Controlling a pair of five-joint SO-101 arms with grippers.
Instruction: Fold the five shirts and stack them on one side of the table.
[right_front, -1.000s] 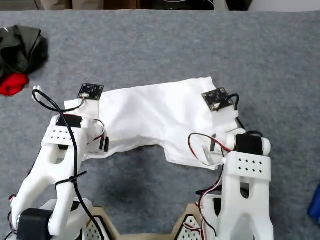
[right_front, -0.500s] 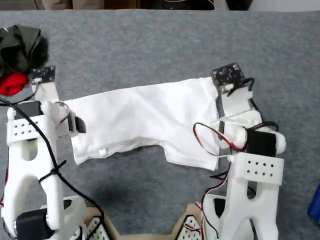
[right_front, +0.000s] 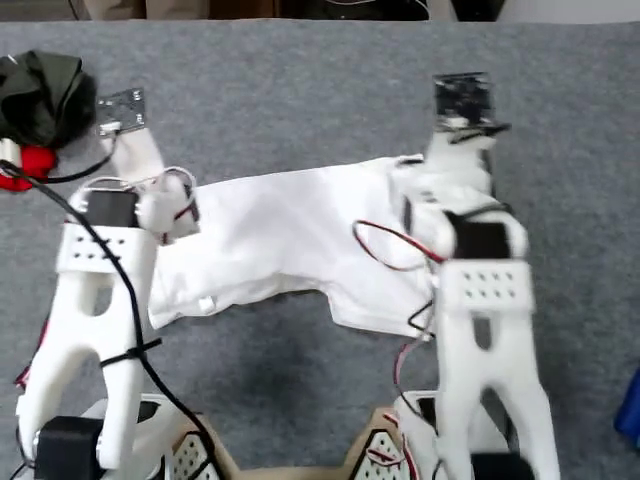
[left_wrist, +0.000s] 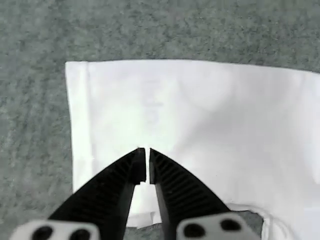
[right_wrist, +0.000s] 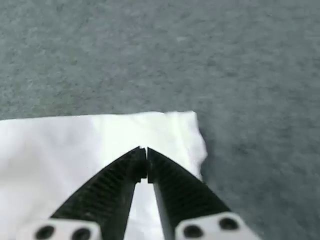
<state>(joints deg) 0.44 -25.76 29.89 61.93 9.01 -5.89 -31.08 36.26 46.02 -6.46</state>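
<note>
Your high camera looks down over the table (right_front: 300, 90); wrist cameras sit close behind the left claw (left_wrist: 146, 160) and right claw (right_wrist: 144, 162), all sharing the shirt (right_front: 290, 230).

Out of my sight
My left arm (right_front: 105, 260) and right arm (right_front: 480, 290) cover the white shirt (right_front: 290, 240) ends; a blue thing (right_front: 632, 405) is cut off.
</note>
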